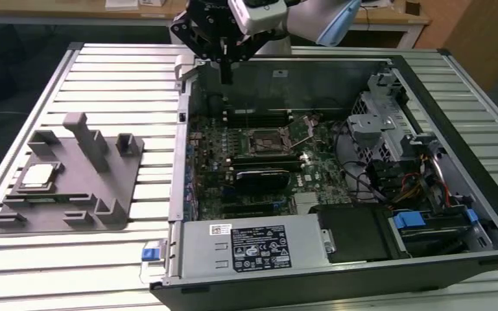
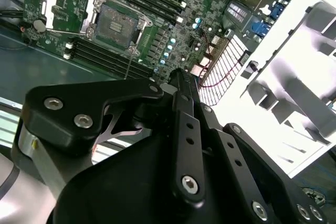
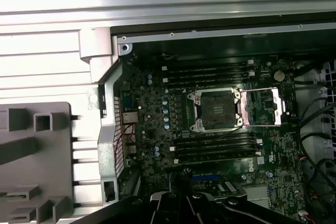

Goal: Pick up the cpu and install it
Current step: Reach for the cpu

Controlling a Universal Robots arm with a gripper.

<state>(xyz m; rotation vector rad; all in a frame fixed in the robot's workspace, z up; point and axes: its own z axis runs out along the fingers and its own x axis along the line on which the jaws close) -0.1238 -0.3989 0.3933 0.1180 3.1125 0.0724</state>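
In the exterior view, the near wall of the open computer case (image 1: 336, 275) is closest. Behind it the motherboard lies exposed, with one empty socket (image 1: 262, 138) on it. The gripper (image 1: 225, 79) hangs over the far edge of the case, its fingers drawn together and nothing held. One cpu (image 1: 39, 176) is seen, lying flat on the single grey tray (image 1: 111, 214) outside the case. It lies well apart from the gripper, toward the exterior view's left and nearer the camera. As it is square, no long axis is offered, and its edges run roughly in line with the tray's.

In the second wrist view, the gripper (image 2: 177, 76) is seen closed to a point and empty, with the socket (image 2: 118, 24) beyond its tip.

In the first wrist view, the socket (image 3: 216, 109) is shown bare, its retaining frame (image 3: 262, 107) swung open beside it. Part of the tray (image 3: 31, 166) is seen outside the case wall, and the closed gripper (image 3: 190, 199) sits at the frame's edge.
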